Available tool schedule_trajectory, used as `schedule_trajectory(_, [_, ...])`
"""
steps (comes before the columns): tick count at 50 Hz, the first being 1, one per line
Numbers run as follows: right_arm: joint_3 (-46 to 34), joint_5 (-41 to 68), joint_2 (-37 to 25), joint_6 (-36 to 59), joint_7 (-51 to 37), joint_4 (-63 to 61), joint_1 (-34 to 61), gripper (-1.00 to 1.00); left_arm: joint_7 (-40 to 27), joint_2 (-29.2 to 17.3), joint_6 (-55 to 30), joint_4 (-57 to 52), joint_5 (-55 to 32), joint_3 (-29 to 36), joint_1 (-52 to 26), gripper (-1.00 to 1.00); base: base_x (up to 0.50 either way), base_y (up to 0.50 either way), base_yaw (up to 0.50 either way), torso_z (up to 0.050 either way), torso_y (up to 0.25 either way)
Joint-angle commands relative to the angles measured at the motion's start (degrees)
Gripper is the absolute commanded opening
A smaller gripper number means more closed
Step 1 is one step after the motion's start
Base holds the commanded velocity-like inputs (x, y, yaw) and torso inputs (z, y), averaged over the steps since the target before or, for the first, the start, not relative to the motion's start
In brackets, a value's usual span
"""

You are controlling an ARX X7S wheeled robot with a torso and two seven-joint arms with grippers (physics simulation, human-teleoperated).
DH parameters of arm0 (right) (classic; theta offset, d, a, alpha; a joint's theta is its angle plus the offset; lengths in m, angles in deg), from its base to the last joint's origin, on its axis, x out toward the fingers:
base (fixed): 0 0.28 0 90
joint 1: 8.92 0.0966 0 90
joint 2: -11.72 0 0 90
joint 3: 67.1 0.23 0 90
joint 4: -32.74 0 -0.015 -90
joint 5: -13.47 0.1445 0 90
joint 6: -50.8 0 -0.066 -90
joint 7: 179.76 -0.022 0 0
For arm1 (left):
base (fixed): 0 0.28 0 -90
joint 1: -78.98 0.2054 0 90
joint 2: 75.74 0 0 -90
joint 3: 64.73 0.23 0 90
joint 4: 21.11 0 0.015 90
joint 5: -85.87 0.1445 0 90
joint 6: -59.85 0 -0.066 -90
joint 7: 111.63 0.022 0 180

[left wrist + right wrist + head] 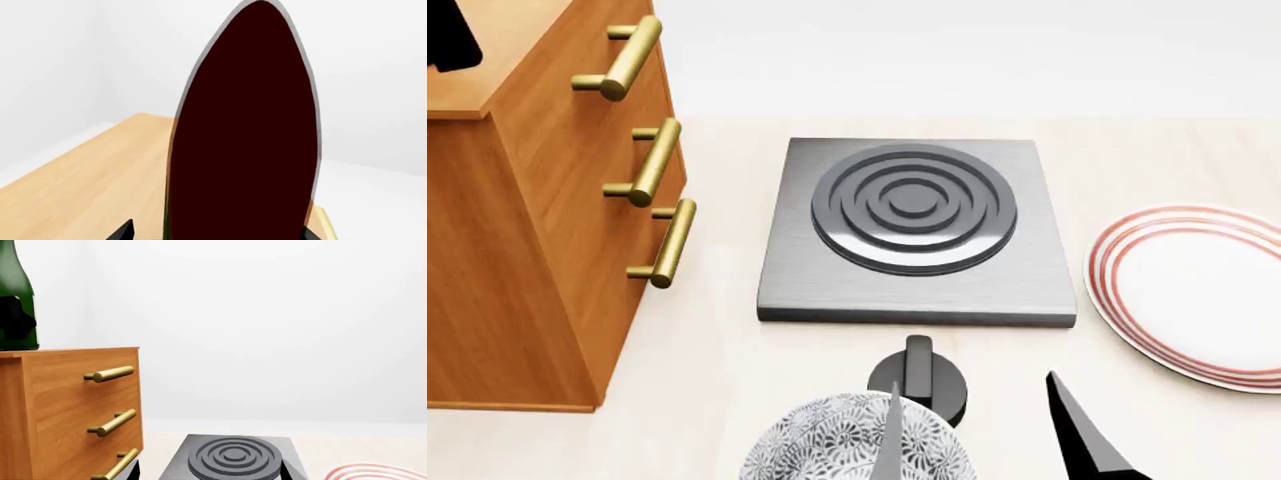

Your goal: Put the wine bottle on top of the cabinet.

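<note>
I see the wine bottle (15,295) standing upright on the cabinet (73,405) top, the left fingers (17,320) dark against its body, their grip indeterminate, and the right fingers (283,471) spread wide in front of the hob (914,230).

Wine bottle (15,295) neck cropped by frame edge; left tool (213,232) fingers mostly hidden behind bottle.

Cabinet (547,230) walls left — stove (914,230), plate (1194,290) low.
</note>
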Motion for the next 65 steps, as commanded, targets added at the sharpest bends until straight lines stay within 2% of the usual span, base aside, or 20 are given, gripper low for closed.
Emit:
schedule_trajectory(1, [0.7, -1.0, 0.8, 0.2, 0.9, 0.0, 0.2, 1.00, 0.4, -0.4, 1.6, -4.6, -1.6, -1.3, 1.4, 1.00, 0.00, 0.00, 0.00, 0.000, 0.000])
schedule_trajectory(3, [0.7, -0.9, 0.7, 0.3, 0.8, -0.2, 0.1, 1.00, 0.4, -1.7, 0.4, -7.5, 0.4, 1.6, 2.4, 1.00, 0.00, 0.00, 0.00, 0.000, 0.000])
schedule_trajectory(9, [0.3, -1.1, 0.7, 0.3, 0.8, -0.3, 0.2, 1.00, -1.7, -4.7, 0.2, -15.2, -0.5, 1.0, 8.6, 1.00, 0.00, 0.00, 0.00, 0.000, 0.000])
schedule_trajectory(11, [-0.1, -1.3, 0.8, 0.2, 0.8, -0.1, 0.2, 1.00, -2.3, -6.2, 0.0, -18.7, 2.2, 4.0, 10.3, 1.00, 0.00, 0.00, 0.00, 0.000, 0.000])
schedule_trajectory(12, [-0.2, -1.4, 0.9, 0.2, 0.8, 0.0, 0.3, 1.00, -3.2, -6.0, -0.2, -19.6, 0.6, 2.4, 11.2, 1.00, 0.00, 0.00, 0.00, 0.000, 0.000])
schedule_trajectory(14, [-0.5, -1.6, 1.0, 0.1, 0.9, 0.1, 0.3, 1.00, -2.7, -7.1, -0.7, -21.5, 1.8, 4.3, 11.9, 1.00, 0.00, 0.00, 0.00, 0.000, 0.000])
schedule_trajectory(29, [-1.9, -2.2, 1.1, 0.5, 0.8, 0.1, 0.7, 1.00, -7.2, -12.8, -0.3, -39.5, -2.1, 0.5, 22.3, 1.00, 0.00, 0.00, 0.00, 0.000, 0.000])
schedule_trajectory(31, [-2.0, -2.2, 1.0, 0.6, 0.8, 0.0, 0.8, 1.00, -7.4, -13.9, -0.3, -42.2, -0.2, 2.2, 23.0, 1.00, 0.00, 0.00, 0.00, 0.000, 0.000])
schedule_trajectory(39, [-2.6, -2.6, 1.0, 0.8, 0.6, -0.3, 0.8, 1.00, -15.0, -18.5, 0.0, -58.3, 4.2, 3.2, 30.2, 1.00, 0.00, 0.00, 0.00, 0.000, 0.000])
schedule_trajectory(42, [-2.7, -2.6, 0.9, 0.7, 0.6, -0.3, 0.8, 1.00, -16.7, -19.1, -0.1, -61.4, 4.7, 3.3, 32.1, 1.00, 0.00, 0.00, 0.00, 0.000, 0.000])
schedule_trajectory(46, [-3.3, -3.0, 1.1, 0.8, 0.6, -0.1, 0.9, 1.00, -19.0, -20.1, -0.5, -67.7, 8.8, 7.1, 35.1, 1.00, 0.00, 0.00, 0.00, 0.000, 0.000])
schedule_trajectory(48, [-3.5, -3.1, 1.1, 0.8, 0.6, -0.1, 1.0, 1.00, -20.2, -19.3, 1.4, -68.3, 7.4, 5.5, 37.5, 1.00, 0.00, 0.00, 0.00, 0.000, 0.000])
schedule_trajectory(54, [-3.9, -3.2, 1.0, 0.9, 0.6, -0.2, 1.1, 1.00, -22.4, -17.4, 5.8, -70.5, 11.4, 9.1, 44.8, 1.00, 0.00, 0.00, 0.00, 0.000, 0.000])
schedule_trajectory(56, [-3.9, -3.1, 1.0, 0.7, 0.7, -0.2, 1.1, 1.00, -22.3, -16.6, 9.1, -71.1, 9.5, 8.5, 48.4, 1.00, 0.00, 0.00, 0.00, 0.000, 0.000])
schedule_trajectory(60, [-4.1, -3.3, 1.1, 0.5, 0.7, 0.1, 1.1, 1.00, -25.3, -16.7, 9.8, -73.5, 13.1, 10.3, 52.6, 1.00, 0.00, 0.00, 0.00, 0.000, 0.000])
schedule_trajectory(65, [-4.8, -3.8, 1.2, 0.2, 0.8, 0.4, 1.0, 1.00, -26.0, -16.0, 12.4, -73.2, 16.9, 13.7, 56.9, 1.00, 0.00, 0.00, 0.00, 0.000, 0.000])
